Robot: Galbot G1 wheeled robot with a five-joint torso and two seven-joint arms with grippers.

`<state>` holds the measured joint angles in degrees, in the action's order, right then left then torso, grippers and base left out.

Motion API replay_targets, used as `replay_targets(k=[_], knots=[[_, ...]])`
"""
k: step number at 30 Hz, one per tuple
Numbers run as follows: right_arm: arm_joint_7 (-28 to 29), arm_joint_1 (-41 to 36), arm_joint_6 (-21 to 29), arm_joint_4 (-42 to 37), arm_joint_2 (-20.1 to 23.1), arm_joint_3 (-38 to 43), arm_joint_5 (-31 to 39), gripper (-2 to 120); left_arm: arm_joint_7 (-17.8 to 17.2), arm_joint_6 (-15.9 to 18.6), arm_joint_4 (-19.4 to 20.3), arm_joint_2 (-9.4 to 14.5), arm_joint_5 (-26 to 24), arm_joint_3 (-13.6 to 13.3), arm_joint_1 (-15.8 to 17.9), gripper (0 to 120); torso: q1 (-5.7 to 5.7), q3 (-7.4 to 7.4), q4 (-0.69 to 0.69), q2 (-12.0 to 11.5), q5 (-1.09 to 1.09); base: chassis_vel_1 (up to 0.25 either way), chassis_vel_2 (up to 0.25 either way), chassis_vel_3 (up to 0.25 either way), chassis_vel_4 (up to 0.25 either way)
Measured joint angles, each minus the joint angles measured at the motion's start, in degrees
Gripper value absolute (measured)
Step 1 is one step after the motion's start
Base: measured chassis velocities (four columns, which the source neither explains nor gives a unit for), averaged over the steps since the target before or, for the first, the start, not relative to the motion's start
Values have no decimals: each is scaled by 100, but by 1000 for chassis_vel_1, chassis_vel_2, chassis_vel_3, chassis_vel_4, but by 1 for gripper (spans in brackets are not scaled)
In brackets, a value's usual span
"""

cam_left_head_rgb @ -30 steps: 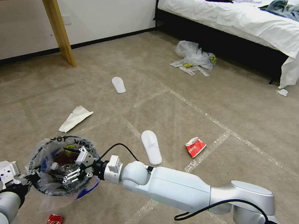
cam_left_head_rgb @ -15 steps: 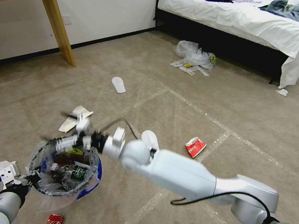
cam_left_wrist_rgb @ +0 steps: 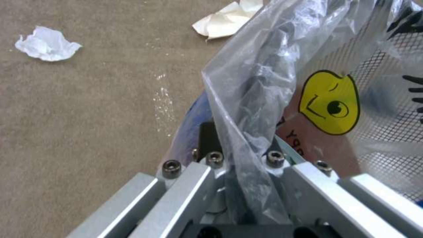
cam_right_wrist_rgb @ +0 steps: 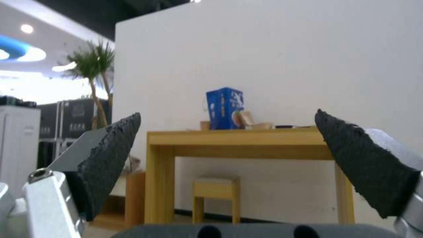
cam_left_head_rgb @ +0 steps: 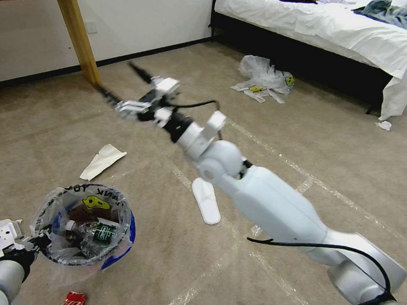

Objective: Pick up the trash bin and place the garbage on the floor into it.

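Head view shows us the bin (cam_left_head_rgb: 85, 228) low at our left, above the floor (cam_left_head_rgb: 156, 271), with a bottle (cam_left_head_rgb: 87, 230) inside. Our left gripper (cam_left_head_rgb: 34, 245) is clamped on its rim and bag. Our right gripper (cam_left_head_rgb: 119, 82) is raised high, spread wide and empty, well apart from one slipper (cam_left_head_rgb: 206, 200).

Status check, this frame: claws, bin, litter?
Left claw shut on trash bin rim. Right claw open, empty, raised toward the table. Slipper and paper on floor. Nothing blocking.
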<state>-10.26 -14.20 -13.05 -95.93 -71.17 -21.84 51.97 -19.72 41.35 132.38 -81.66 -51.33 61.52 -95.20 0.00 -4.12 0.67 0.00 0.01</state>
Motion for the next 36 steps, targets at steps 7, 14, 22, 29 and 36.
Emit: replay_targets(k=[7,14,22,29,36], knots=[[79,-363,29,-132,120,451,47,100,-1,0,-3,37,-16,110,-39,1,0,0,-5,0,-1,0,0,0,0],[754,-1168,-16,-152,1182,1454,-495,100,56,-15,-51,55,-22,151,23,1,0,0,2,0,1,0,0,0,0],[1428,-2574,-76,-414,1802,3101,-963,100,97,-26,-103,21,74,94,73,1,0,0,-1,0,3,0,0,0,0],[1957,-3913,27,-737,1687,4387,-1750,100,151,-54,-95,-5,171,101,45,1,0,1,0,0,-1,0,0,0,0],[2158,-4705,15,-955,1386,4932,-2144,100,215,-66,-64,-4,192,145,21,1,0,1,-1,0,-1,0,0,0,0]])
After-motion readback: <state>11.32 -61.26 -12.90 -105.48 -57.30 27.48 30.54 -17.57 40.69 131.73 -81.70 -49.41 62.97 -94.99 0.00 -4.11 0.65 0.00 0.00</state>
